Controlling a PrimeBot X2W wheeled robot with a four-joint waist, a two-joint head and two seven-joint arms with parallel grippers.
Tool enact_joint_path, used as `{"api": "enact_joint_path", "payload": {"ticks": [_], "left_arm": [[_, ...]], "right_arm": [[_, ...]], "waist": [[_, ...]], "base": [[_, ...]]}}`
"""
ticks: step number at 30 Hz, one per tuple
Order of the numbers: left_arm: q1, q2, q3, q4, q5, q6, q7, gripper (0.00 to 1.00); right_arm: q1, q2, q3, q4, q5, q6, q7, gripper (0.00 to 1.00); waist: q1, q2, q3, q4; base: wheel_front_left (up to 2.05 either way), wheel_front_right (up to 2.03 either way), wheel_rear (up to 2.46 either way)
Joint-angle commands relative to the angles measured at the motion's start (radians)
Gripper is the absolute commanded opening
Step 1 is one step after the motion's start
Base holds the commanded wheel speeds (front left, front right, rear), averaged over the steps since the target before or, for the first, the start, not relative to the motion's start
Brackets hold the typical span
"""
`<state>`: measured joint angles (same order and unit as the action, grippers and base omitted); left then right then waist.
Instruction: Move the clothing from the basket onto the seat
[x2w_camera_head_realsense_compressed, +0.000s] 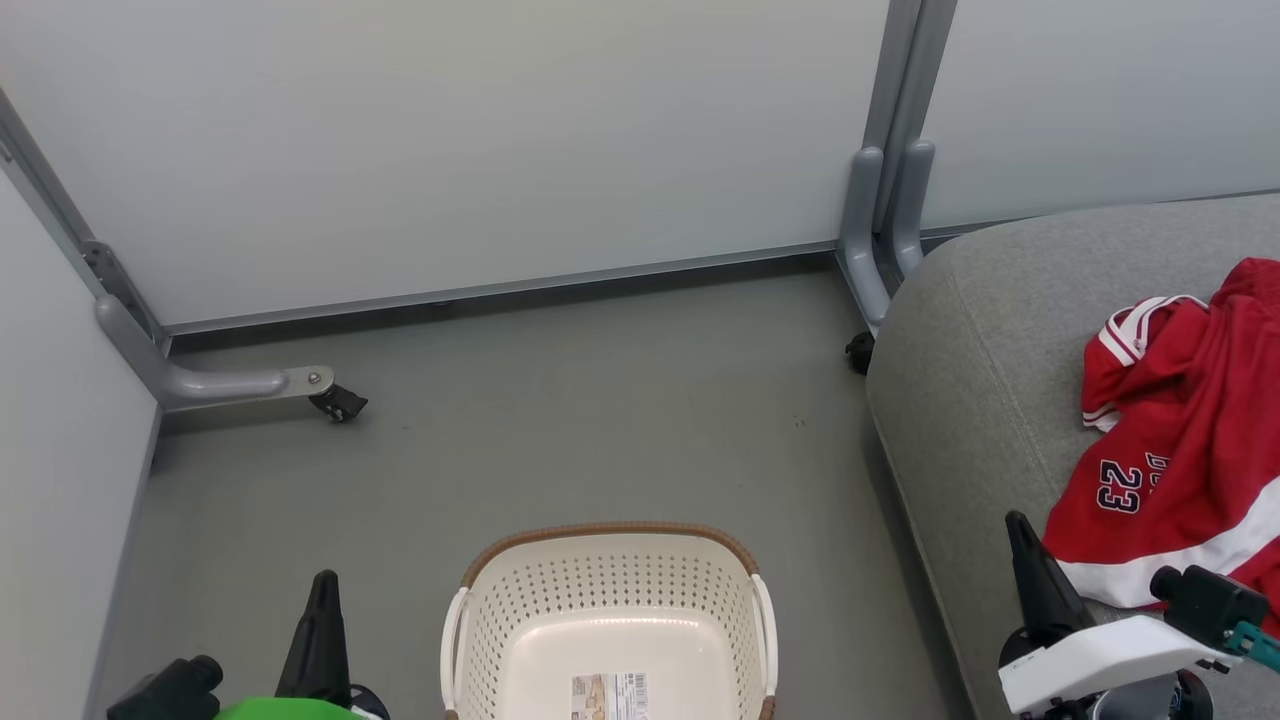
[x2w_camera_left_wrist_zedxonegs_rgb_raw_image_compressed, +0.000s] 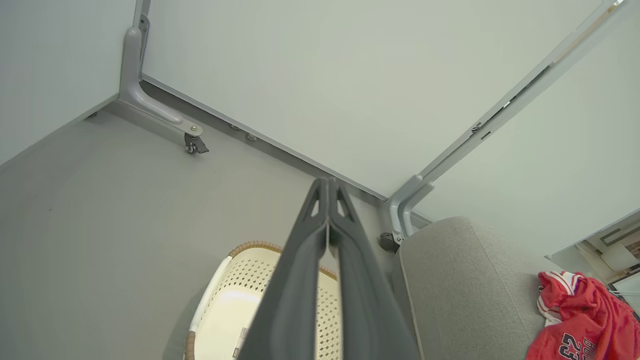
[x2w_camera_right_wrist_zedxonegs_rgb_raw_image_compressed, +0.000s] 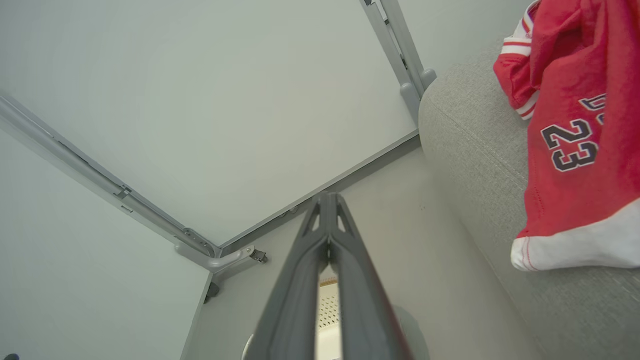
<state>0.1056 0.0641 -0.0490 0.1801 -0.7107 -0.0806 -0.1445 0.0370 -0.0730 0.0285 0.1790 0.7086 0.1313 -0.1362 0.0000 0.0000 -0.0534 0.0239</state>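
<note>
I see a grey floor (x2w_camera_head_realsense_compressed: 600, 420) boxed in by pale partition panels (x2w_camera_head_realsense_compressed: 450, 130) on wheeled metal feet (x2w_camera_head_realsense_compressed: 300, 383). The seat (x2w_camera_head_realsense_compressed: 980, 400) stands to my right, with the clothing (x2w_camera_head_realsense_compressed: 1190, 430) heaped on it and its "23" showing. The basket (x2w_camera_head_realsense_compressed: 600, 585) sits on the floor between my arms, a label sticker (x2w_camera_head_realsense_compressed: 610, 697) on its bottom. My left claw (x2w_camera_head_realsense_compressed: 323, 585) and right claw (x2w_camera_head_realsense_compressed: 1018, 525) are both closed, gripping nothing.

Red clothing (x2w_camera_head_realsense_compressed: 1190, 420); cream basket (x2w_camera_head_realsense_compressed: 610, 600)
</note>
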Motion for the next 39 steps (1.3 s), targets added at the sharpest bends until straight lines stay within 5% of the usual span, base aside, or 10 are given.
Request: {"api": "enact_joint_path", "payload": {"ticks": [1,39], "left_arm": [[-0.037,0.010,0.008,-0.008,-0.041,-0.006,0.007,0.00],[-0.131,0.014,0.067,0.027,-0.497,-0.030,0.118,0.00]], "right_arm": [[-0.031,-0.006,-0.008,-0.008,0.039,0.000,0.008,0.00],[-0.093,0.000,-0.066,0.029,0.490,0.000,0.123,0.00]], "waist": [[0.0000,0.0000,0.001,0.000],[0.0000,0.0000,0.024,-0.010]], "base": [[0.00,0.00,0.00],[0.00,0.00,0.00]]}}
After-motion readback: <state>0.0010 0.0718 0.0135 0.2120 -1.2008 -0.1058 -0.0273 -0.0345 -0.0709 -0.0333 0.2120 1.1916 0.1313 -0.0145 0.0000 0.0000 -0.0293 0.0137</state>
